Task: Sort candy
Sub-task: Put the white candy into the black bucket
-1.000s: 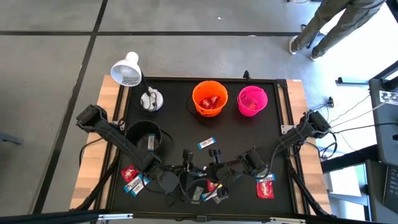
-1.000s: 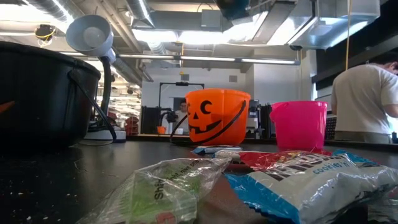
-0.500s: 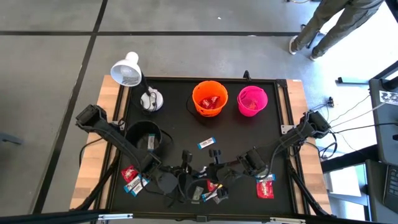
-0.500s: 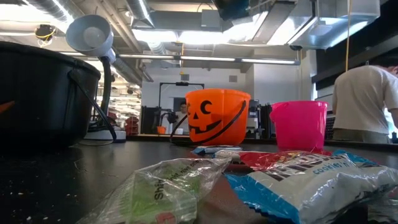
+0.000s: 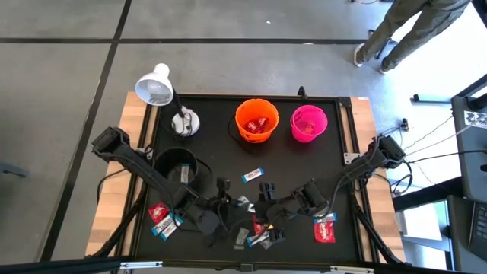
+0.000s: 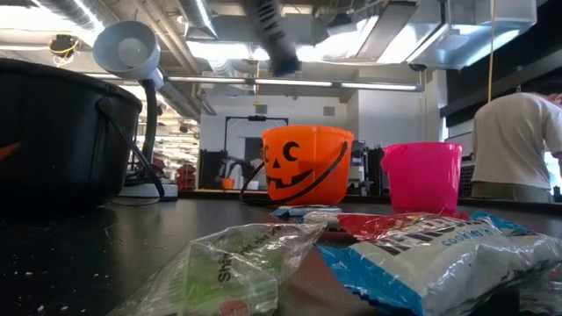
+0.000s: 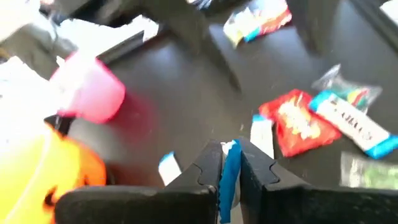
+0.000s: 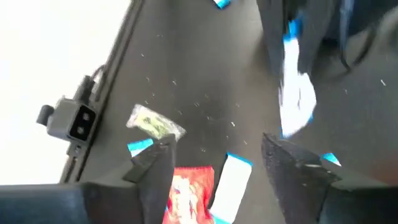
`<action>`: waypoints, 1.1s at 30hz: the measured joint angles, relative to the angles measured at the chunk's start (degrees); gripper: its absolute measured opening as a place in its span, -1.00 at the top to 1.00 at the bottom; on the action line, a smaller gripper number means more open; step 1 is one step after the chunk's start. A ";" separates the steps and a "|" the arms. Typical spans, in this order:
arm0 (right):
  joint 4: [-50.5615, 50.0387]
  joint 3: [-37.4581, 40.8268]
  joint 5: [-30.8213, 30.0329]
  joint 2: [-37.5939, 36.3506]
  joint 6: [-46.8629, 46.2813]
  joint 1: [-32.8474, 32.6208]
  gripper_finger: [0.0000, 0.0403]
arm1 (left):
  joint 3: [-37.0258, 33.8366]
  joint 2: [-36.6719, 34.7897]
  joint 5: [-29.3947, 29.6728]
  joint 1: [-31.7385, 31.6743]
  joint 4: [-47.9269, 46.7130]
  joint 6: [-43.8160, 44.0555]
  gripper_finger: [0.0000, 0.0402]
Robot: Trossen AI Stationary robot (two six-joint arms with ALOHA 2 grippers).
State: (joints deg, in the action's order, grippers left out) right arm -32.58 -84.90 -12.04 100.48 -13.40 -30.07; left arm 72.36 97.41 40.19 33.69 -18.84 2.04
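Note:
Candy lies scattered on the black table (image 5: 213, 129): a red one (image 7: 297, 122) and blue-and-white ones (image 7: 348, 118) sit under the arms. My left gripper (image 7: 231, 163) hangs above the table's near middle, shut on a blue-and-white candy (image 5: 243, 202). My right gripper (image 8: 221, 168) stands open low over a red candy (image 8: 186, 194) and a blue-and-white one (image 8: 231, 180), touching neither. The orange bucket (image 5: 256, 120) and pink bucket (image 5: 308, 123) stand at the far edge, the black bucket (image 5: 176, 169) at the left. My left gripper pinches the blue-and-white candy between its two fingers, the wrapper's edge (image 7: 232, 149) showing at their free ends. The candy is lifted clear of the table and hangs below the fingers (image 8: 295, 93).
A white lamp (image 5: 156, 87) stands at the far left corner. More candy lies at the near left (image 5: 161, 217), the near right (image 5: 325, 228) and mid-table (image 5: 249, 176). A person (image 6: 518, 140) stands beyond the table's right side.
My left gripper has risen from the candy pile and carries the blue-and-white candy clear of the table; its arm now shows blurred at the top of the low view. The other candies lie as before.

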 joint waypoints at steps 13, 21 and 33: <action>-3.96 0.02 0.11 -0.59 -2.90 0.05 -0.25 | -0.02 -17.73 3.08 1.66 -36.24 31.01 0.92; -3.96 0.02 0.11 -0.59 -2.88 0.05 -0.25 | -0.02 -26.52 4.65 2.71 -63.73 56.74 0.92; -4.11 0.04 0.11 -0.59 -3.00 0.05 -0.25 | -0.02 -26.93 1.46 2.71 -68.59 62.51 0.87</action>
State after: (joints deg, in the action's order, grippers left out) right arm -36.69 -84.86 -11.92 99.90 -16.39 -30.02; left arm 72.34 70.48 41.65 36.40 -87.43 64.55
